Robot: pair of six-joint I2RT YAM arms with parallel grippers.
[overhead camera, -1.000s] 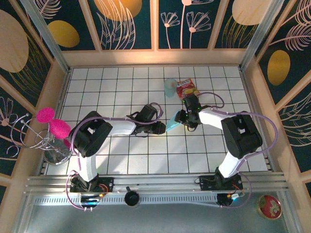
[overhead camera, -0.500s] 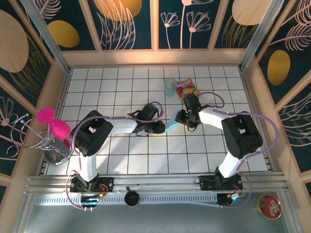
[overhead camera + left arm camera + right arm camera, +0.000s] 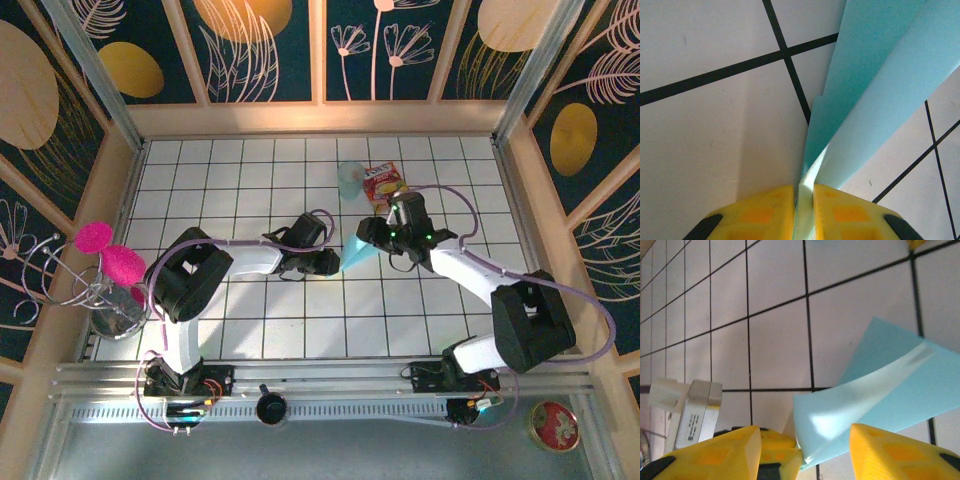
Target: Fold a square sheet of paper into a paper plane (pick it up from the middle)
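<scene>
Out in the middle of the white tiled surface (image 3: 250, 320), the two arms meet over the paper plane (image 3: 355, 250), a slim wedge of light teal paper with its narrow end pointing towards the left arm and its wide end towards the right one. The left fingers (image 3: 328, 263) are pressed together on that narrow end. From the left wrist view the two yellow pads sit side by side with just the thin edge of paper pinched between them, and the folded layers fan up and away from there over the black tile lines. The right fingers (image 3: 368, 235) are spread wide apart at the other end and have hold of nothing. In the right wrist view the yellow tips stand well apart at the bottom corners, and the teal sheet lies ahead of them, with a pale curled flap catching the light. The left arm's pinched yellow tips show at the paper's lower corner there too. I cannot tell whether the paper touches the tiles or hangs just above them. Further back, just beyond the right arm's wrist, a pale translucent blue cup (image 3: 350, 180) stands beside a red-and-yellow snack packet (image 3: 385, 184), both apart from the paper.
</scene>
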